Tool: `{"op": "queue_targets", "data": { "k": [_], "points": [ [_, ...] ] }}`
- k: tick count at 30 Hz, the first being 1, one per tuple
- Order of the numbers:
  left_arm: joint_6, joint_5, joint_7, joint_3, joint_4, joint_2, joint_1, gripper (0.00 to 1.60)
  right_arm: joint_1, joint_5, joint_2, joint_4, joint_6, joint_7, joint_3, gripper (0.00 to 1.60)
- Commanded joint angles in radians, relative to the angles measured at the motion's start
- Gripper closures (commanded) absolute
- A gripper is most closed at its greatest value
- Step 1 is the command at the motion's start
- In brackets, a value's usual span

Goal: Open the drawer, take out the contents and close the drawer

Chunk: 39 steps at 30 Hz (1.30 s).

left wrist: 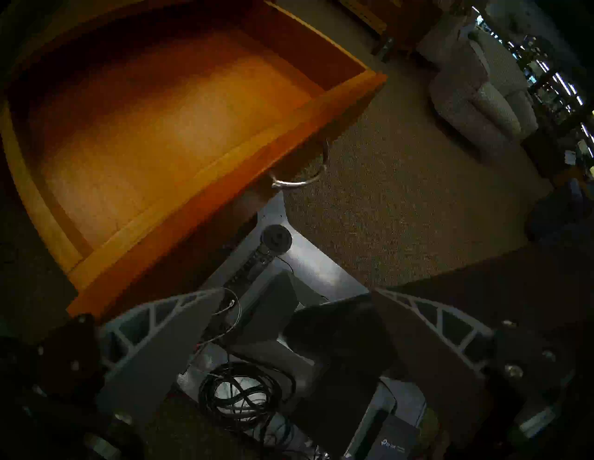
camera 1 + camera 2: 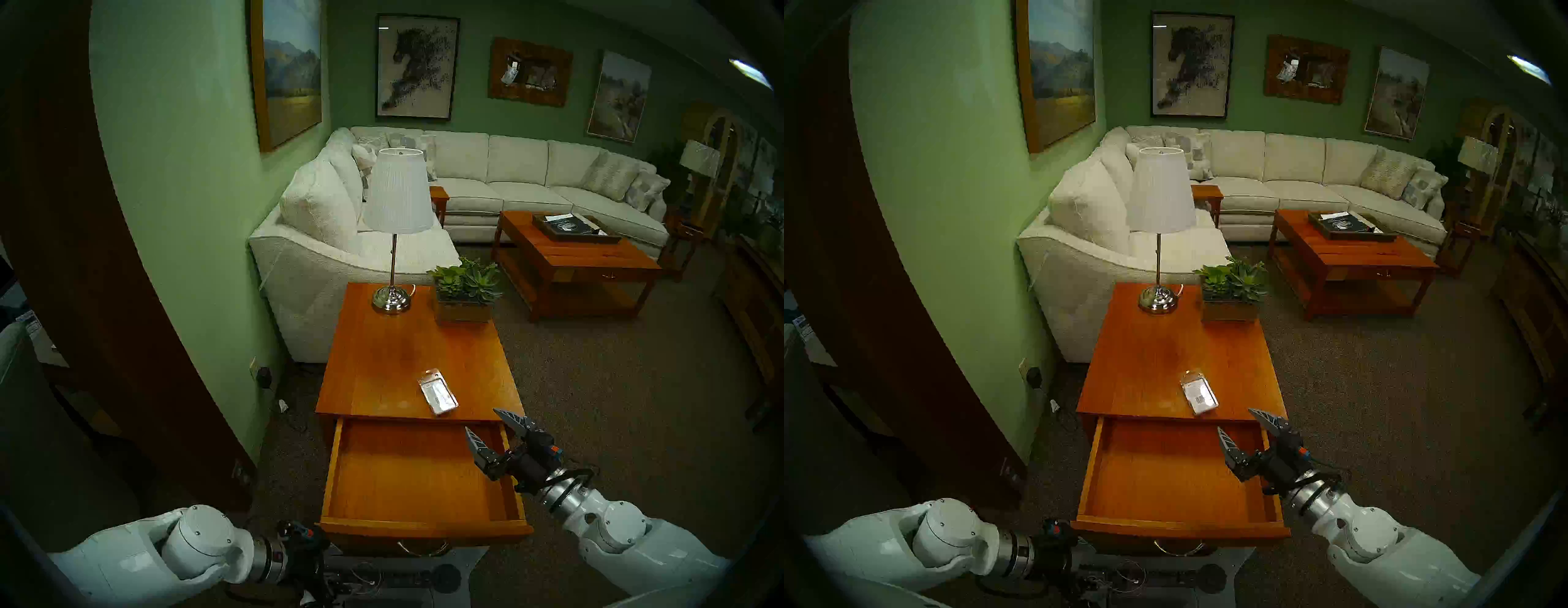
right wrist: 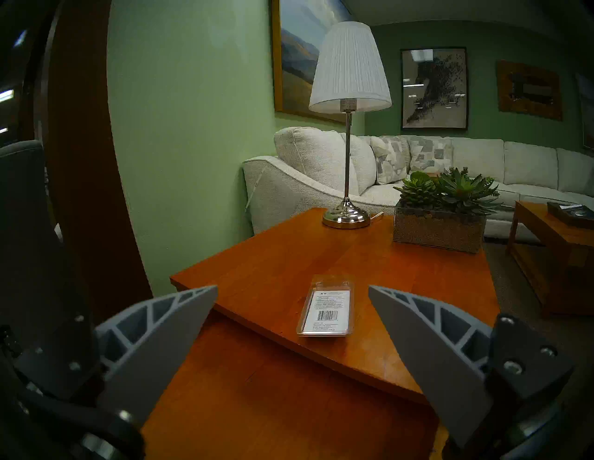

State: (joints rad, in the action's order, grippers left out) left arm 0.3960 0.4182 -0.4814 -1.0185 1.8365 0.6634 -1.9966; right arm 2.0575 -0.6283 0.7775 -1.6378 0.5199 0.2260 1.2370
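Glossy orange-brown wood is seen on the drawer (image 2: pixel 420 471) and table (image 2: pixel 382 361), clear shiny plastic on the packet (image 2: pixel 438 391), polished metal on the lamp base (image 2: pixel 391 299).

Head pair high, facing lamp table (image 2: pixel 407 352); right wrist low, shares tabletop; left wrist close, seemingly downward, drawer (image 1: pixel 199 196)

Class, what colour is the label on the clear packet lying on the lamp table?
White, with a black barcode; the packet's label shows best in the right wrist view.
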Motion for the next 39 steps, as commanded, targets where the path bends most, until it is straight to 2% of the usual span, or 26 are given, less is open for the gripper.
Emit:
{"op": "queue_targets", "data": {
  "k": [1,3,5,8,10,13,14,19,33,39],
  "points": [
    [0.006,-0.059,0.043,0.034,-0.003,0.079,0.061,0.04,-0.016,0.000,0.000,-0.022,0.016,-0.003,0.016,0.00],
    [-0.003,-0.104,0.089,0.054,-0.013,0.105,0.067,0.13,-0.016,0.000,0.000,-0.022,0.015,-0.003,0.016,0.00],
    [-0.015,-0.165,0.151,0.090,-0.039,0.149,0.076,0.06,-0.016,0.000,0.000,-0.021,0.015,-0.003,0.016,0.00],
    [-0.016,-0.172,0.184,0.110,-0.049,0.164,0.088,0.05,-0.016,0.000,0.000,-0.021,0.015,-0.003,0.016,0.00],
    [-0.013,-0.193,0.224,0.118,-0.073,0.208,0.099,0.00,-0.016,0.000,0.001,-0.021,0.015,-0.003,0.016,0.00],
    [-0.018,-0.203,0.252,0.124,-0.095,0.238,0.113,0.00,-0.016,0.000,0.001,-0.021,0.015,-0.003,0.016,0.00],
    [-0.024,-0.193,0.265,0.138,-0.095,0.229,0.124,0.00,-0.016,0.000,0.001,-0.021,0.014,-0.003,0.016,0.00],
    [-0.024,-0.211,0.280,0.132,-0.128,0.278,0.155,0.00,-0.016,0.001,0.001,-0.021,0.014,-0.002,0.016,0.00],
    [-0.037,-0.225,0.328,0.104,-0.171,0.367,0.245,0.00,-0.017,0.001,0.002,-0.020,0.012,-0.002,0.016,0.00],
    [-0.044,-0.247,0.365,0.095,-0.242,0.423,0.303,0.00,-0.017,0.002,0.003,-0.019,0.012,-0.001,0.017,0.00]
  ]
}}
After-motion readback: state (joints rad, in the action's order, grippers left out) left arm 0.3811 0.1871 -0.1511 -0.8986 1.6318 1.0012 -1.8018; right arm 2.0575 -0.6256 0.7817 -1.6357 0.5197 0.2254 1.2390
